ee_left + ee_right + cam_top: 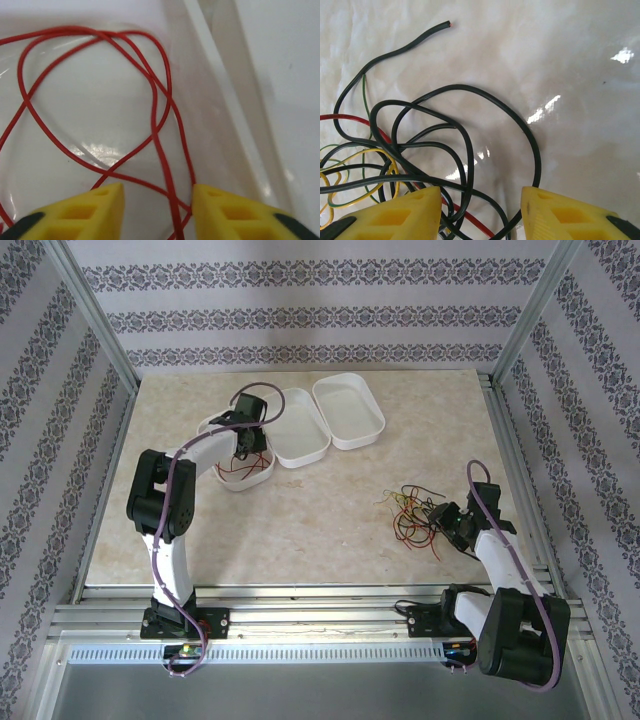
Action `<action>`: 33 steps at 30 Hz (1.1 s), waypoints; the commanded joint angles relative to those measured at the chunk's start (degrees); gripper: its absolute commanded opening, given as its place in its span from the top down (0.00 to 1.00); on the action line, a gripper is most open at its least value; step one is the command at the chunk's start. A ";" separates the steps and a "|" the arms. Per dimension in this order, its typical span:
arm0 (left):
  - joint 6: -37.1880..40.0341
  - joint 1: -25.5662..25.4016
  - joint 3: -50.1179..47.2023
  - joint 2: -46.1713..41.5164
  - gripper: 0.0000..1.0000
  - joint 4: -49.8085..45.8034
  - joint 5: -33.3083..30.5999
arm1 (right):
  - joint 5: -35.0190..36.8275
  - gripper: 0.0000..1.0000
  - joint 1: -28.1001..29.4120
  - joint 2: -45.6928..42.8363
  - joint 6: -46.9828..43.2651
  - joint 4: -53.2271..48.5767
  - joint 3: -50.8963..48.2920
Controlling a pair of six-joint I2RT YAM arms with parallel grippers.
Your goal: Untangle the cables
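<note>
Inside tub point(100, 110), L gripper point(157, 192) parted over red cable point(169, 85); R gripper point(480, 194) parted, cables point(400, 146) cropped.

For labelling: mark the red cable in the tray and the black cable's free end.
red cable point(157, 129), left wrist view, where its loops cross.
black cable point(442, 26), right wrist view, free tip.

Tabletop point(580, 75) — glossy, smooth, marble-patterned. Cables point(415, 512): smooth, faintly shiny sheathing. White tray point(90, 110) — glossy, probably plastic. Yellow fingers point(95, 210): matt plastic.
</note>
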 commanded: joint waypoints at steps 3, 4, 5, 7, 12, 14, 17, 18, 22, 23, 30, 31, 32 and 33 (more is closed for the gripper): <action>-0.82 -0.71 -1.33 -7.26 0.43 0.40 0.26 | -1.04 0.53 -0.45 -1.83 -0.84 -0.99 0.00; -0.87 -0.82 -1.55 -8.31 0.42 0.58 0.07 | -1.04 0.53 -0.45 -2.22 -1.00 -1.31 0.16; -0.78 -1.00 -1.73 -9.56 0.39 0.85 -0.19 | -0.86 0.53 -0.46 -2.77 -0.98 -1.76 0.31; -0.56 -1.51 -2.00 -11.74 0.34 1.13 -0.47 | -0.69 0.53 -0.54 -3.75 -1.16 -2.69 0.66; 1.20 -3.55 -2.18 -16.15 0.24 2.27 1.16 | -0.15 0.53 -0.60 -6.03 -1.61 -4.95 1.67; 2.68 -4.87 -2.48 -17.17 0.23 3.99 3.90 | -0.12 0.53 -0.59 -6.60 -1.79 -5.52 1.83; 3.25 -7.66 -5.05 -17.81 0.22 11.22 11.62 | -0.07 0.53 -0.59 -7.20 -2.12 -6.35 2.25; 3.47 -9.03 -5.83 -17.38 0.22 14.71 14.83 | -0.14 0.52 -0.59 -7.21 -2.31 -6.54 2.35; 5.17 -16.59 -4.91 -12.03 0.23 20.14 21.21 | -1.43 0.52 -0.61 -6.45 -2.71 -6.55 2.75; 5.64 -18.36 -4.42 -10.49 0.23 20.92 22.24 | -1.72 0.52 -0.58 -6.12 -2.81 -6.46 2.74; 8.58 -29.01 -1.99 -0.39 0.27 34.77 32.33 | -3.37 0.54 0.16 -1.81 -3.28 -5.90 2.99; 9.53 -30.15 -0.65 0.90 0.29 34.80 32.50 | -3.61 0.54 0.36 -1.20 -3.21 -5.61 3.10; 10.58 -31.16 0.64 1.95 0.31 34.05 32.04 | -3.82 0.55 0.45 -0.78 -3.08 -5.43 3.13; 11.94 -32.19 2.12 3.03 0.31 32.96 31.87 | -3.91 0.55 0.71 -0.32 -2.92 -5.17 3.15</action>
